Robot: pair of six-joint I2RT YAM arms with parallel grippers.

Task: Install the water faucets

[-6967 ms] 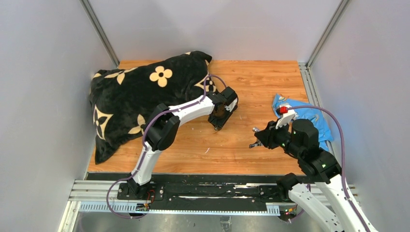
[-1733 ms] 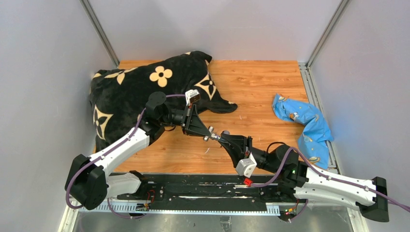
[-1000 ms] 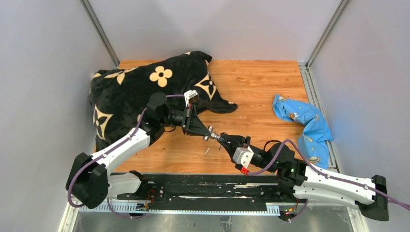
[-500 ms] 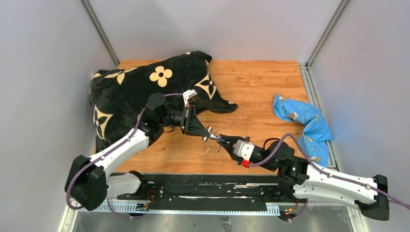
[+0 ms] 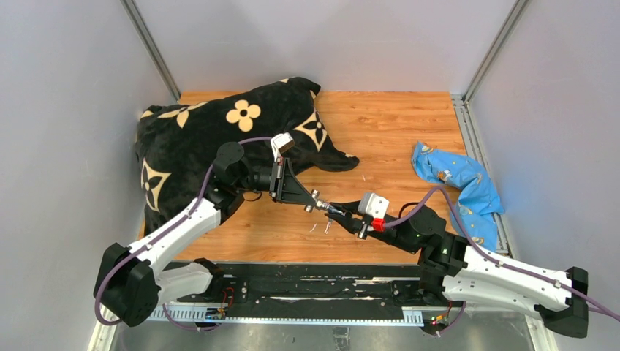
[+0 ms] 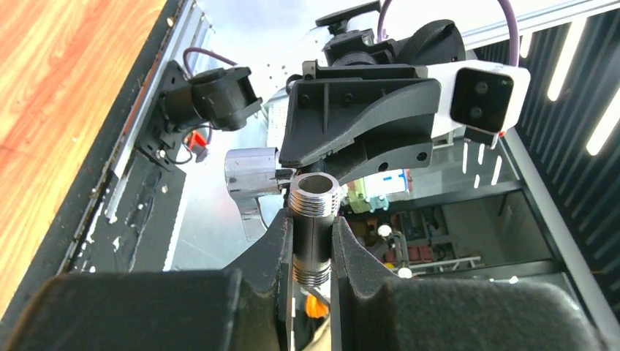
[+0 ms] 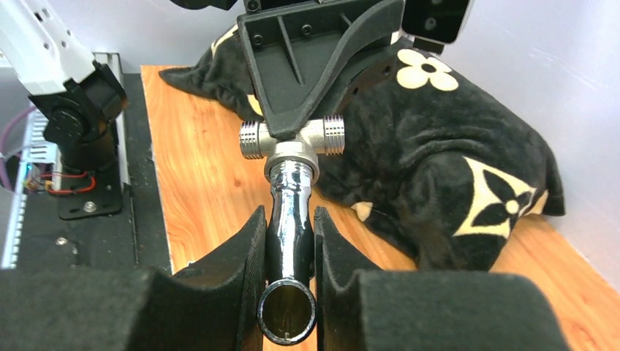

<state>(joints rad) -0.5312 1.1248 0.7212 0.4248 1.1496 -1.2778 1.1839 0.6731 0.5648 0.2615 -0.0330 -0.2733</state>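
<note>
The two water faucets parts meet in mid-air above the wooden table [image 5: 395, 124]. My left gripper [image 5: 310, 202] [image 6: 312, 219] is shut on the short threaded fitting [image 6: 313, 201] [image 7: 252, 139], clamped across its middle. My right gripper [image 5: 338, 213] [image 7: 290, 219] is shut on the chrome tap piece [image 7: 291, 197] [image 6: 252, 172]. In the right wrist view the tap's nut end presses against the middle of the fitting, forming a T. Whether the two are joined or only touching I cannot tell.
A black blanket with tan flowers [image 5: 205, 139] covers the table's back left. A crumpled blue plastic bag [image 5: 460, 179] lies at the right edge. The black base rail [image 5: 292, 289] runs along the near edge. Grey walls close in three sides.
My right wrist has rolled, bringing its camera housing from below to the top, and the right arm reached slightly left. The left gripper has shifted a little left. Both keep their grips.
</note>
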